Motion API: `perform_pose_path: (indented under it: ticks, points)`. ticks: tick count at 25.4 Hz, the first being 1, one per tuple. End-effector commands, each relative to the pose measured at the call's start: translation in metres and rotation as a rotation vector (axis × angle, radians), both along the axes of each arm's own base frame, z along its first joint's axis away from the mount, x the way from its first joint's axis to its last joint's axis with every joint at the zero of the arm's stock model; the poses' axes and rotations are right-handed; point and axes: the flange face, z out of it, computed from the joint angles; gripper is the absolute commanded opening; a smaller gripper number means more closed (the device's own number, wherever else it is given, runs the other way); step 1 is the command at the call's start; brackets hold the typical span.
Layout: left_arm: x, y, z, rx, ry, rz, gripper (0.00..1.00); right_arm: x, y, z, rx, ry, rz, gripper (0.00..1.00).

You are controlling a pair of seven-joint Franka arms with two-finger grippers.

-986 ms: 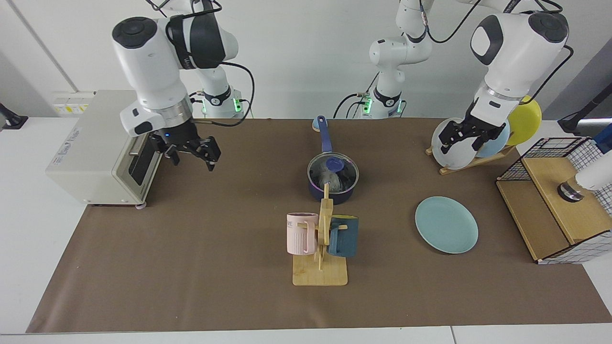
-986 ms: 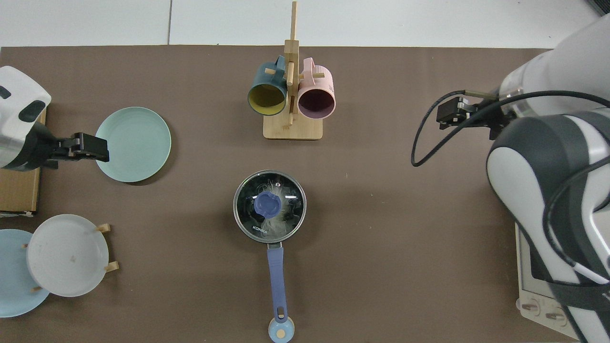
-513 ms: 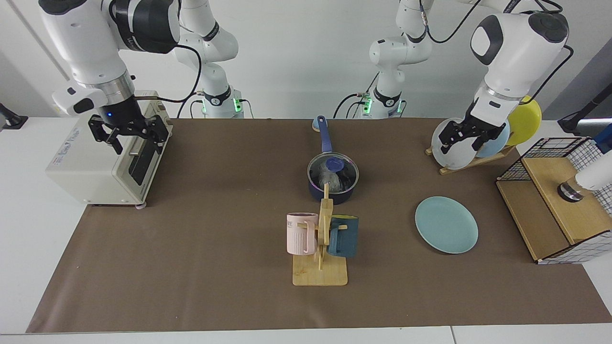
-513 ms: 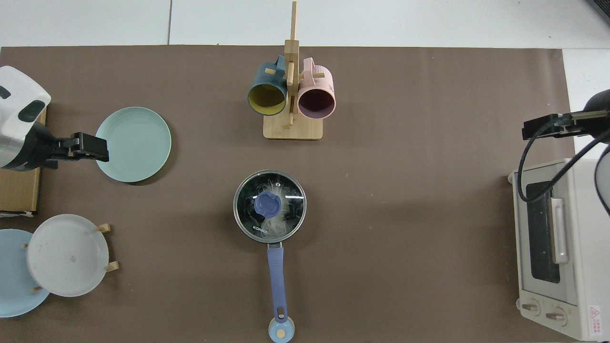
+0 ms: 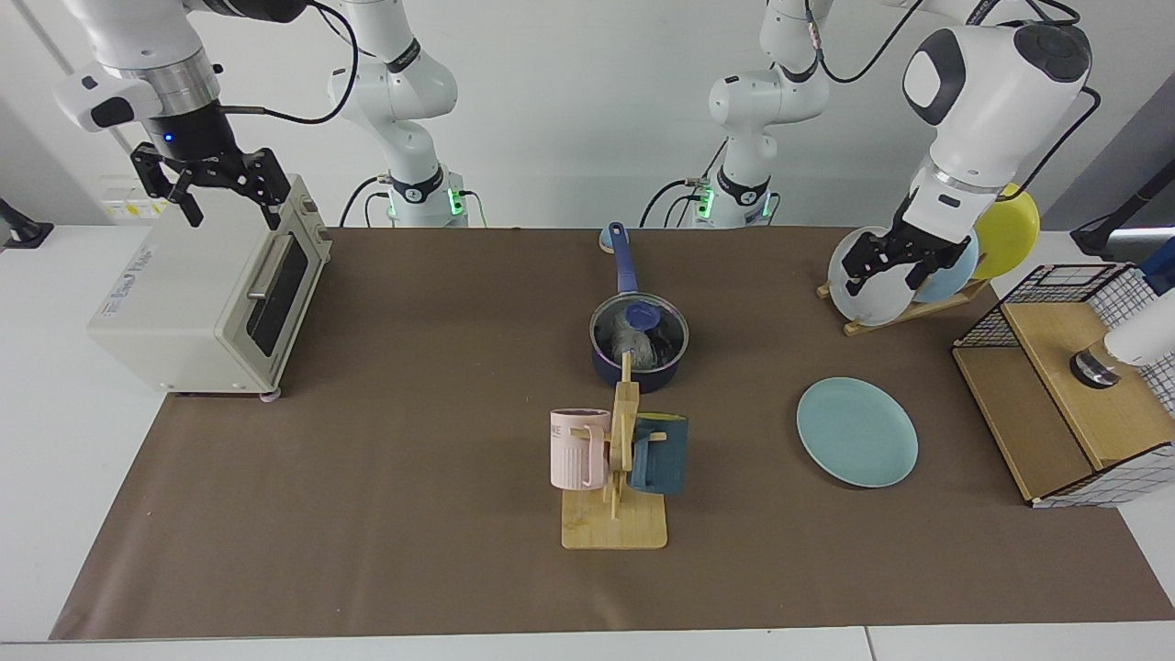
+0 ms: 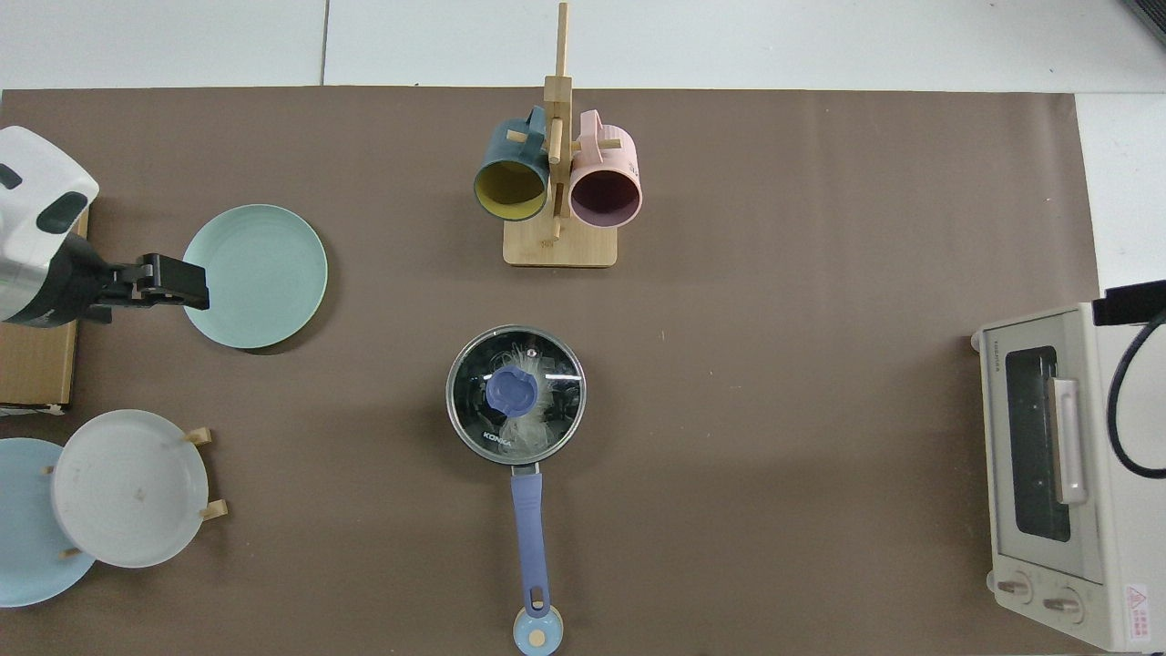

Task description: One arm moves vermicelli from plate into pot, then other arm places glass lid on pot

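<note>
Both grippers hang empty with fingers spread; the lid sits on the pot.

The right gripper (image 5: 227,188) hovers above the toaster oven (image 5: 197,294); the left gripper (image 5: 895,266) hangs before the plate rack (image 5: 904,308), by the edge of the bare plate (image 6: 264,273) in the top view. The lid (image 6: 516,392) covers the pot (image 5: 638,367) mid-table, the vermicelli (image 6: 528,421) visible through the glass, behind the mug stand (image 5: 615,523).
</note>
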Motion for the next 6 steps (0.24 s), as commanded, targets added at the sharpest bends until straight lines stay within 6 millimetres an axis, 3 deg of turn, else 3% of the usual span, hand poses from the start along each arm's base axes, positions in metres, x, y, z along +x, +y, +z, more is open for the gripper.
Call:
perform_pose_path:
  ticks: [1, 6]
  points:
    - [-0.0036, 0.0006, 0.0073, 0.019, 0.007, -0.004, 1.0, -0.007, 0.0024, -0.0022, 0.006, 0.003, 0.026, 1.0]
    - [-0.0036, -0.0002, 0.0073, 0.018, 0.007, -0.006, 1.0, -0.0085, 0.0084, -0.0031, 0.017, 0.013, 0.025, 1.0]
